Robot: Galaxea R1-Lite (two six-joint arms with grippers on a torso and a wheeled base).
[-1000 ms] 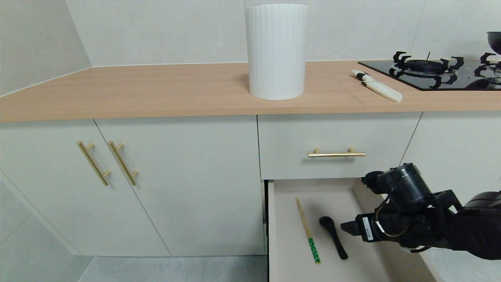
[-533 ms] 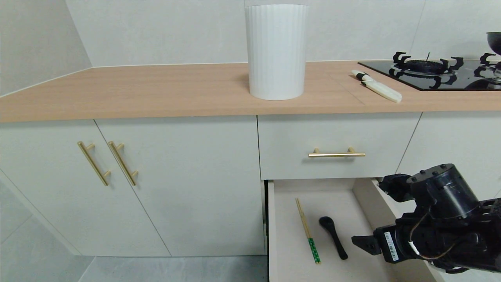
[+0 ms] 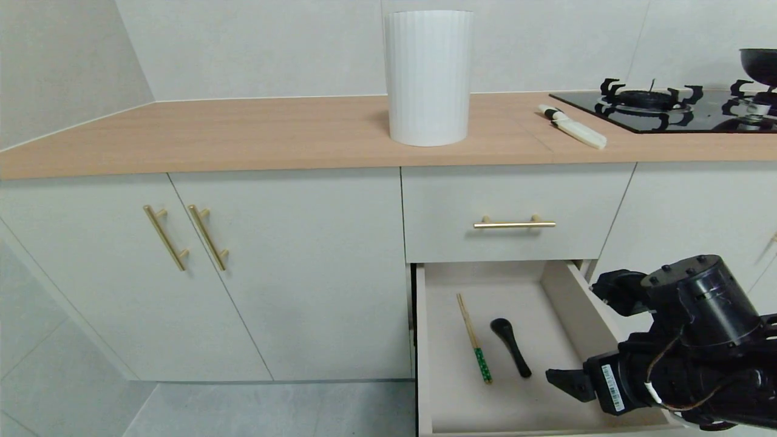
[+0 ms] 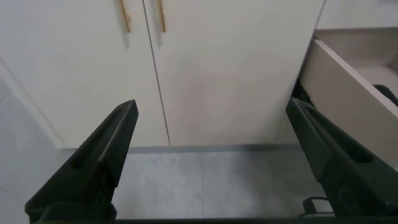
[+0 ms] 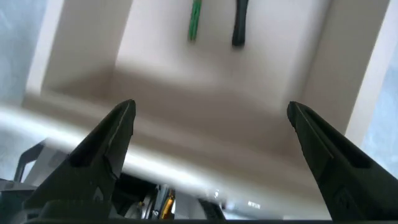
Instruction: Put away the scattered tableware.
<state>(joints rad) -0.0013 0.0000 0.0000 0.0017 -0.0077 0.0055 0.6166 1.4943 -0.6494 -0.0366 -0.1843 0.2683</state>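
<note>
R gripper hovers over the front R corner of the open drawer, fingers spread wide, holding nothing. L gripper faces cupboard doors low by the floor, fingers apart, empty. In the drawer, chopsticks and spoon lie side by side, not touching. Farther back on the desk: white ribbed bin mid-desk, knife near the hob at the R end.
</note>
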